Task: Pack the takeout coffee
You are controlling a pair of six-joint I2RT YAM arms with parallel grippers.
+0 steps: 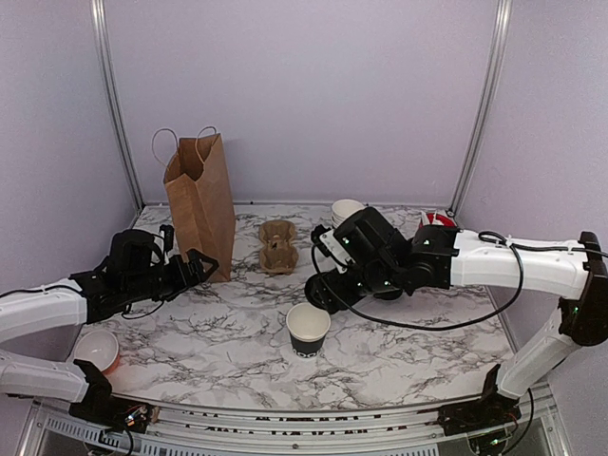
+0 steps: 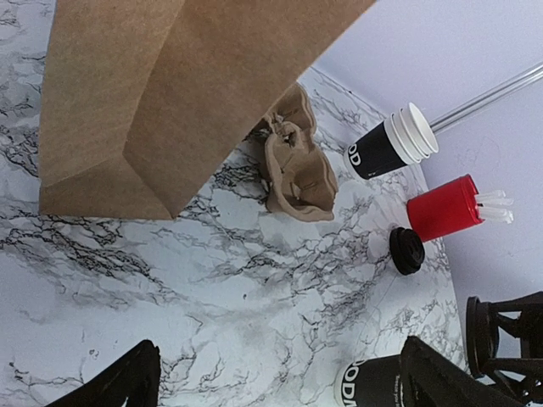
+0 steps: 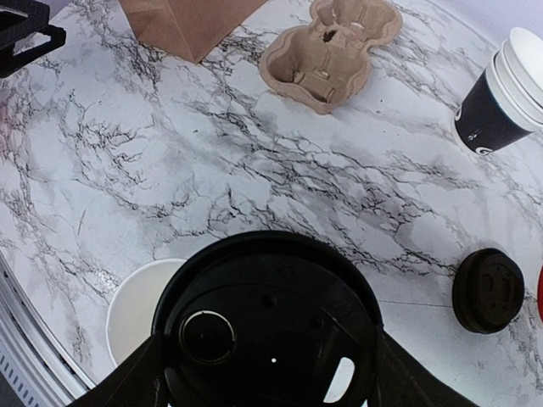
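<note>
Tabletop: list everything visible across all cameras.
Paper bag: one, brown, rear left.
Cardboard cup carrier: one, tan, beside bag.
Stack of lidless paper cups: one, black, rear centre.
Cylindrical container: one, red, rear right.
Open paper cup: one, black, front centre.
Round plastic lid: one, black, held above cup.
Loose flat lid: one, black, near container.
Bowl: one, white inside, front left.
Left gripper: one, black, open by bag.
Right gripper: one, black, gripping lid.
</note>
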